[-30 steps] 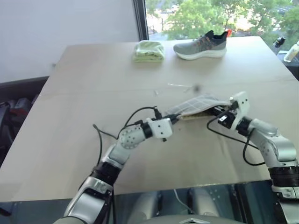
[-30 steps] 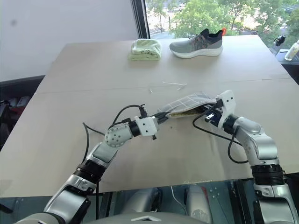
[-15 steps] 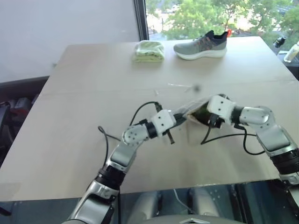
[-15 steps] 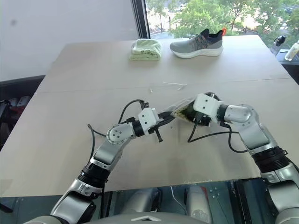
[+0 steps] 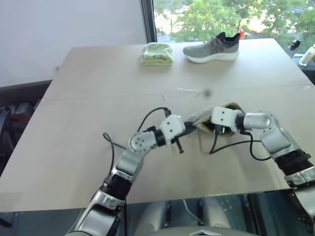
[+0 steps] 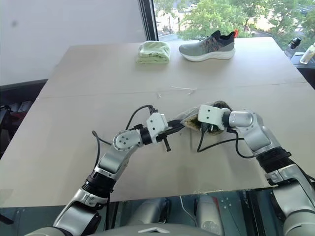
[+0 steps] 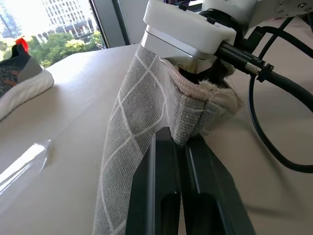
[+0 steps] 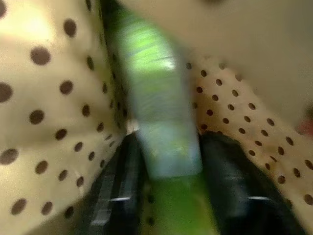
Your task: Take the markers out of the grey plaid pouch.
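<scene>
The grey plaid pouch (image 5: 199, 116) hangs just above the table between my two hands. My left gripper (image 7: 179, 143) is shut on the edge of its grey fabric (image 7: 146, 112) and points level toward the right hand. My right gripper (image 8: 168, 142) is pushed into the pouch's open mouth, with tan lining dotted with brown all around it. A green marker (image 8: 156, 93) lies between the two black fingers (image 8: 122, 176), which press against its sides. From the head views only the right hand's white housing (image 5: 222, 118) shows at the pouch mouth. Other markers are hidden inside.
A grey running shoe (image 5: 211, 47) and a folded pale green cloth (image 5: 156, 53) lie at the far edge of the tan table (image 5: 88, 108). A clear plastic scrap (image 5: 189, 90) lies just beyond the pouch. Bottles (image 5: 307, 53) stand off the right edge.
My right hand has rolled over and moved left from the pouch's outer end into its mouth, opening and then closing round a marker. The left hand has rolled a little, still gripping the pouch.
</scene>
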Available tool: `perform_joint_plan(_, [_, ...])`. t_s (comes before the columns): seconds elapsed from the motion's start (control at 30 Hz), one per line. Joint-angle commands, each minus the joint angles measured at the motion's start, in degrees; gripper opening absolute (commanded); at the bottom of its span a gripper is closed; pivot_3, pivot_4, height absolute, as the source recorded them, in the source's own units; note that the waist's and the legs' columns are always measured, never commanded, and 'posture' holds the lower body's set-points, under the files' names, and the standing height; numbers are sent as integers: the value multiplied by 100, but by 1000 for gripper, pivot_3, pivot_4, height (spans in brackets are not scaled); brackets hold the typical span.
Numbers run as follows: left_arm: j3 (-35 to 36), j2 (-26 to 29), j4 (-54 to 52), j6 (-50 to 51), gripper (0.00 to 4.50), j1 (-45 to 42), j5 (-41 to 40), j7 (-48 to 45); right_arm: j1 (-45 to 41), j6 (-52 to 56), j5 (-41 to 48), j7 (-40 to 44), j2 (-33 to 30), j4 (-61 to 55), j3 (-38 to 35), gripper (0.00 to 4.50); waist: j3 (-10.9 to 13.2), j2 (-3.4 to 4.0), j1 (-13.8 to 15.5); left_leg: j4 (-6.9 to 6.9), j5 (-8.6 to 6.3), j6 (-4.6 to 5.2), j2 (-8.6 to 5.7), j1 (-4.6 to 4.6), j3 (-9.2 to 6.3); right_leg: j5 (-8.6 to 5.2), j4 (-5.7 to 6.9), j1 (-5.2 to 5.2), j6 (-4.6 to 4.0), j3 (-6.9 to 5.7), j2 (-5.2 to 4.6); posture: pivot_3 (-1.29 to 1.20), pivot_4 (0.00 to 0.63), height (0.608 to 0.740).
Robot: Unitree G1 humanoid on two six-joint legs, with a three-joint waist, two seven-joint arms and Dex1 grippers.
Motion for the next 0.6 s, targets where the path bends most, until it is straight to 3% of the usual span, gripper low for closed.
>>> perform_joint_plan(0.03, [-1,81,183,-362,0,4,305,95,58,111,59,16,-95,-378,-292,925,0,0,1,0,0,0,0,0,1,0,0,0,0,0,0,0,150,740])
perform_joint_plan(0.27, [-104,388,1186,-1094,0,-377,1748,1049,309,1339,530,-41,-69,-1345,-766,925,0,0,30,1,0,0,-1,-1,-2,0,1,-1,0,-1,0,0,150,740])
perform_joint_plan(0.43, [-215,436,1766,-1532,0,-674,2455,1758,297,4615,2248,-297,790,-2393,-1670,925,0,-1,27,1,0,0,0,-4,-4,0,2,-2,0,1,-6,0,150,740])
perform_joint_plan(0.6, [-68,409,1948,-1468,0,-804,2587,2172,435,5802,2734,-155,392,-2850,-1726,925,0,0,43,3,-1,1,-8,-19,-15,1,-2,-8,-1,-11,-11,0,150,740])
